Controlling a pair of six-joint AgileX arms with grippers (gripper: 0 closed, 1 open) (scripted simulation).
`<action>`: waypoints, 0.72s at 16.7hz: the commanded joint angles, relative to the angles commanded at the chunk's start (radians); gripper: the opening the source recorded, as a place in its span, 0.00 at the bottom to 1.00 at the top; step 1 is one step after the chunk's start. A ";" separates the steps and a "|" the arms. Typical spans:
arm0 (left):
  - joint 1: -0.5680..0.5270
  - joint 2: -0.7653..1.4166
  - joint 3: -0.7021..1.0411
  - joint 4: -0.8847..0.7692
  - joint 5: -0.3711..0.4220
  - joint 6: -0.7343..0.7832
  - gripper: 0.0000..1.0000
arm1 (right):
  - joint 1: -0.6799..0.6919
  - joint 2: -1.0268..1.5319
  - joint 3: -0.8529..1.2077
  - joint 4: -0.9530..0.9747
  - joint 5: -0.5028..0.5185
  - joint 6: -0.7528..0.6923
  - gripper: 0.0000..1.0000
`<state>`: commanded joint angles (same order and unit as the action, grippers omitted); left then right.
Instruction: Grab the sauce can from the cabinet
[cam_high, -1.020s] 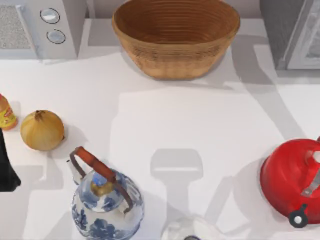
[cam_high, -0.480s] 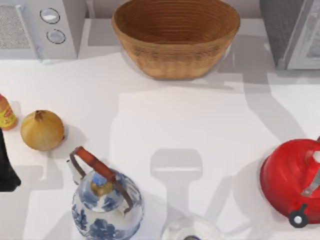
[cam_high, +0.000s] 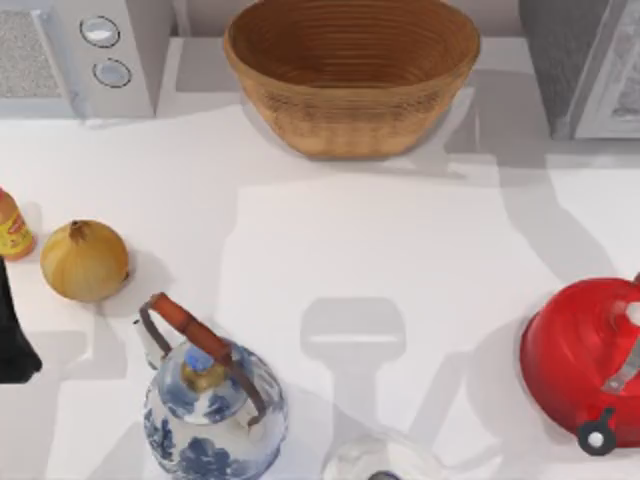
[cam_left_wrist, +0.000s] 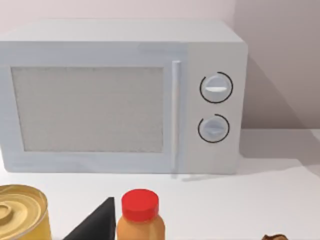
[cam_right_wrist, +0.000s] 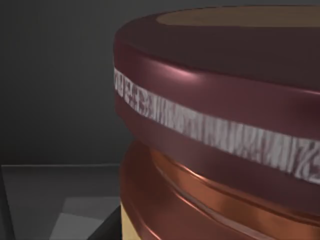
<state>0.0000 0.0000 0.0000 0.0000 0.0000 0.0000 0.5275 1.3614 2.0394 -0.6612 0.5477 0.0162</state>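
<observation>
From above, you have a white table (cam_high: 400, 250) with a woven basket (cam_high: 352, 75) at twelve o'clock, a microwave (cam_high: 80, 55) at about ten o'clock, and the grey cabinet (cam_high: 585, 65) at about one o'clock. An onion (cam_high: 84, 260) sits at nine o'clock with a small orange bottle (cam_high: 13, 227) just beside it toward the left edge. A blue-and-white teapot (cam_high: 213, 405) stands at seven o'clock, a red kettle (cam_high: 585, 360) at four o'clock, and a clear glass object (cam_high: 385, 460) (cut off by the frame) at six o'clock. A black shape at the left edge below the bottle is too little to name.

From the left wrist camera, you look at the microwave (cam_left_wrist: 122, 97) face on, its two dials (cam_left_wrist: 216, 87) stacked beside the door handle. In front of it stand the orange bottle (cam_left_wrist: 140, 217) with its red cap and a yellow can (cam_left_wrist: 22, 215); a black wedge sits between them. You cannot tell how the left jaws stand.

From the right wrist camera, the sauce can (cam_right_wrist: 220, 130) is very close, its dark maroon rim, pale printed band and coppery lower ring showing, inside a dark grey enclosure (cam_right_wrist: 55, 85) (the cabinet interior, by its look). You cannot tell whether the right jaws are apart or together.
</observation>
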 joint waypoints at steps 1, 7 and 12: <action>0.000 0.000 0.000 0.000 0.000 0.000 1.00 | -0.012 -0.032 -0.046 0.015 -0.013 0.000 0.00; 0.000 0.000 0.000 0.000 0.000 0.000 1.00 | -0.121 -0.310 -0.472 0.150 -0.125 -0.002 0.00; 0.000 0.000 0.000 0.000 0.000 0.000 1.00 | -0.242 -0.621 -0.937 0.301 -0.250 -0.006 0.00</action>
<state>0.0000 0.0000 0.0000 0.0000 0.0000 0.0000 0.2858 0.7409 1.1019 -0.3607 0.2981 0.0100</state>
